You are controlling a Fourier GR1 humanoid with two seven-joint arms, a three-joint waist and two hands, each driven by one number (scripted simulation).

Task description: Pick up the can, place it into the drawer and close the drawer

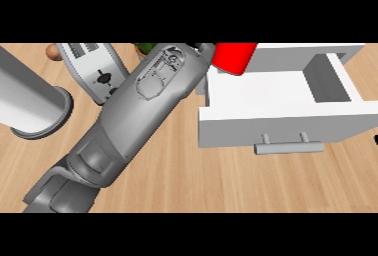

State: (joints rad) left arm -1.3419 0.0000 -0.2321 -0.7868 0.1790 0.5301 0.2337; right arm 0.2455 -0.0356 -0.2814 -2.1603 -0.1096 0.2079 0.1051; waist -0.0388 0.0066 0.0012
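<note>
Left robot hand (203,49) is mostly hidden behind its own forearm (140,115), but it looks closed round the red can (235,56), carried tilted near the table's (184,170) far edge, over the back-left corner of the open drawer (295,112). Probably held up there to clear the drawer wall before lowering in. The drawer handle (288,147) faces the near edge, untouched, so closing comes later.

red can (235,56) at edge of open drawer (280,127)
</note>
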